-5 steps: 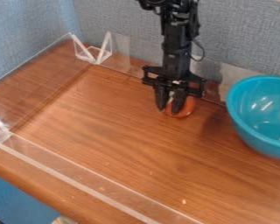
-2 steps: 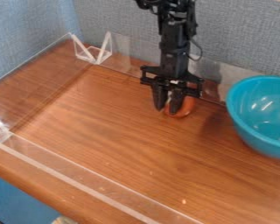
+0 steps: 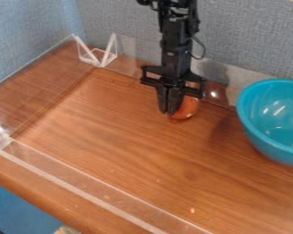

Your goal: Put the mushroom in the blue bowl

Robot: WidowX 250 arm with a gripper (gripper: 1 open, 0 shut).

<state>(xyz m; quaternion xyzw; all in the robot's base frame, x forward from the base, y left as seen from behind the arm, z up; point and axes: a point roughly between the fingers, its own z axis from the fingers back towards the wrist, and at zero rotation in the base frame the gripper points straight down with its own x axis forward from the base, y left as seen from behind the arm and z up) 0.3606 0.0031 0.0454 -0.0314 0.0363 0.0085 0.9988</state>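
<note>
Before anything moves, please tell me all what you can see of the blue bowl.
The blue bowl is large, round and deep, in teal-blue with a smooth, plain rim. It looks like glossy plastic, with pale reflections inside. It is upright on the wooden surface, at the right edge of the picture, which cuts off its far right side. Nothing shows inside the visible part. The gripper and the orange-tan mushroom are to its left, and neither touches it.

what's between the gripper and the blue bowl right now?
The mushroom sits right at the gripper, on its bowl side; from there to the blue bowl, bare wooden tabletop in the camera view.
</note>
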